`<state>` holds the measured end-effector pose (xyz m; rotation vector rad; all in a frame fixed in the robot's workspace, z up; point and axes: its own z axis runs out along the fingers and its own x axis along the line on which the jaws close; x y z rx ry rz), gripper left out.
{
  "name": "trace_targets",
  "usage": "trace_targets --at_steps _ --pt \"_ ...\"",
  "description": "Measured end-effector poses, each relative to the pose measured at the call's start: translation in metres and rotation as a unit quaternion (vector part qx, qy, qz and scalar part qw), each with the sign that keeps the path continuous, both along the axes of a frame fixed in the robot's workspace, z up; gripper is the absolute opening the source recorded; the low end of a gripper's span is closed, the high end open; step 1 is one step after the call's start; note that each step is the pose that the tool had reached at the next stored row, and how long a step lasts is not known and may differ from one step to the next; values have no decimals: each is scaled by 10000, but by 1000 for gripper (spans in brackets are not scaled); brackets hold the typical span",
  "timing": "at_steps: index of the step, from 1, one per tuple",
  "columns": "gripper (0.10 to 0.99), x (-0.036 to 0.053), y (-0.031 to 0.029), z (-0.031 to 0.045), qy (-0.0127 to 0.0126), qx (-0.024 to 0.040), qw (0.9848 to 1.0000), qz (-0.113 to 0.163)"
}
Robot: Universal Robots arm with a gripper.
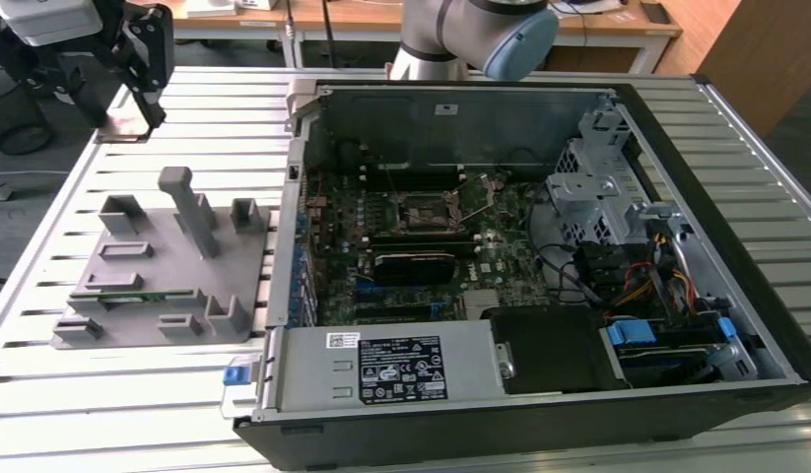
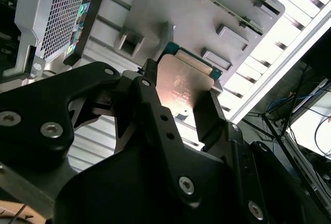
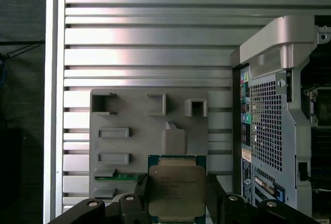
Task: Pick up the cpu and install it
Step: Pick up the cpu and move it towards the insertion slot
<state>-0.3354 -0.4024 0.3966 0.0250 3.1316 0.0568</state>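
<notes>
Exterior view's left: black gripper (image 1: 132, 126) hung raised over slatted aluminium worktop (image 1: 102, 394), near grey plastic fixture block with upright posts (image 1: 168, 276). In the second wrist view, black fingers (image 2: 209, 115) were clamped on opposite edges of the flat square cpu, silvery-grey top, green rim (image 2: 183, 84), held above the fixture block. Exterior view's right: open black computer case (image 1: 760, 246), square black-framed socket (image 1: 432, 209) on its motherboard.

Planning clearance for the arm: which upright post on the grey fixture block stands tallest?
The narrow post near the middle of the grey fixture block in the exterior view; it rises well above the squatter posts around it.
</notes>
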Motion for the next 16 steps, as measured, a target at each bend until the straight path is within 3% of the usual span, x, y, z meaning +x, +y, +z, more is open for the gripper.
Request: trace_targets --at_steps 16 --pt "525 147 11 0 0 0 10000 0"
